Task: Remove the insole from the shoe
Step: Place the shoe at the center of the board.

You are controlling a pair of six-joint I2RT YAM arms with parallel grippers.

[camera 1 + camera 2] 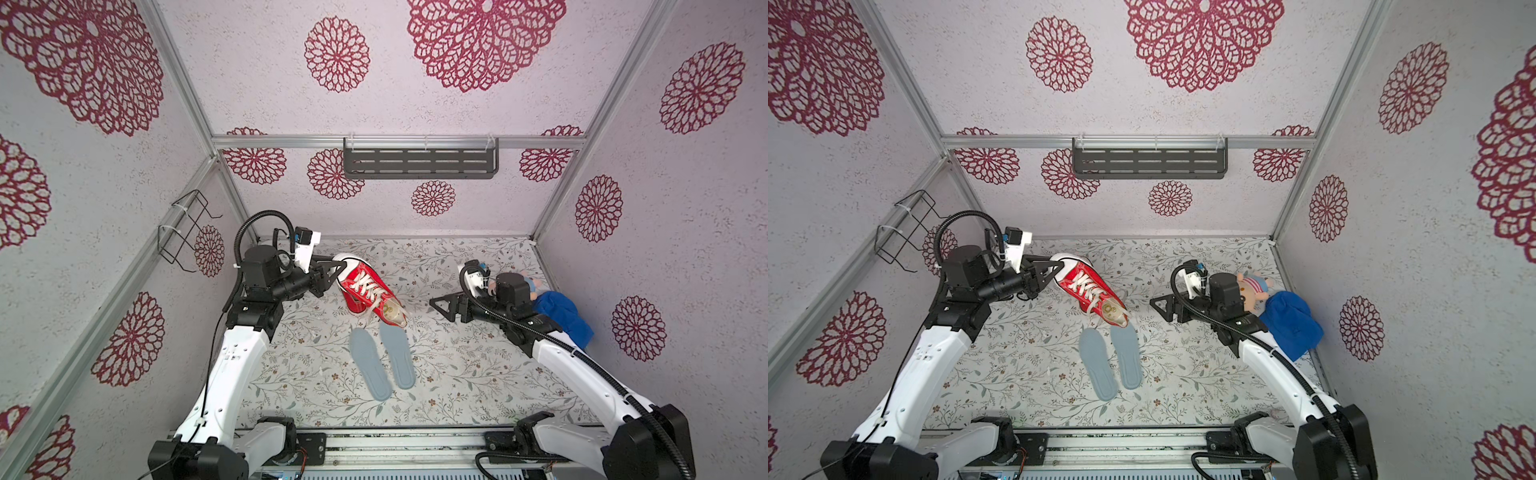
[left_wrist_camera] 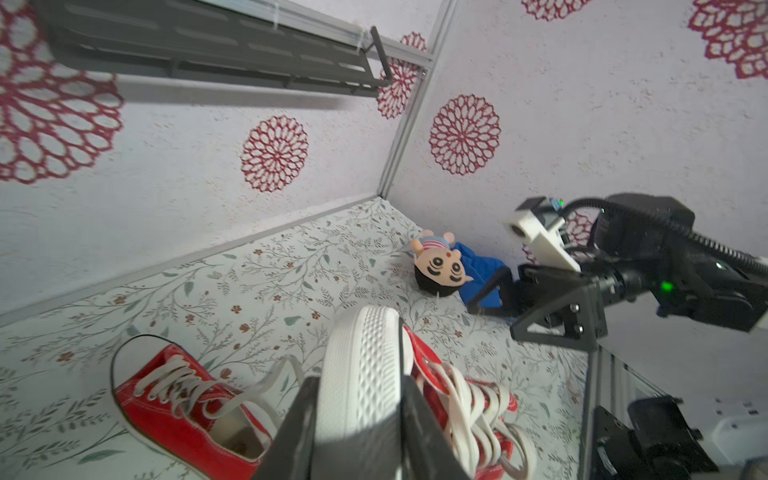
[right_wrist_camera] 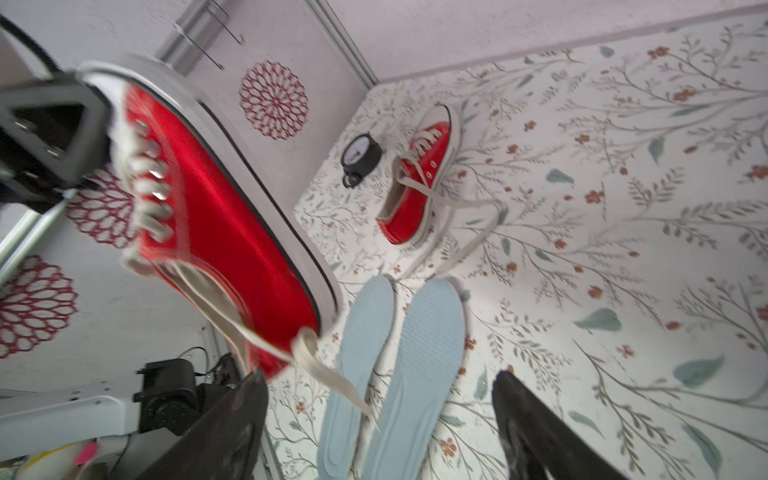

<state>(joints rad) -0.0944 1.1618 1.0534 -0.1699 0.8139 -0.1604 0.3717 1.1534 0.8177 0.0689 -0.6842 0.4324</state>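
On the near middle of the table (image 1: pixel 478 374), two pale blue insoles (image 1: pixel 370 363) lie side by side, both out of their shoes. Just beyond them the red shoe (image 1: pixel 368 291) hangs heel-down, its loose lace (image 3: pixel 328 374) dangling close to their far ends. To its right, the right gripper (image 1: pixel 436 305) stands wide open and empty. At the far left, the left gripper (image 1: pixel 337 266) pinches only the rubber toe cap (image 2: pixel 361 374). That thin hold could slip, dropping the shoe onto the insoles, or the lace could snag and drag them.
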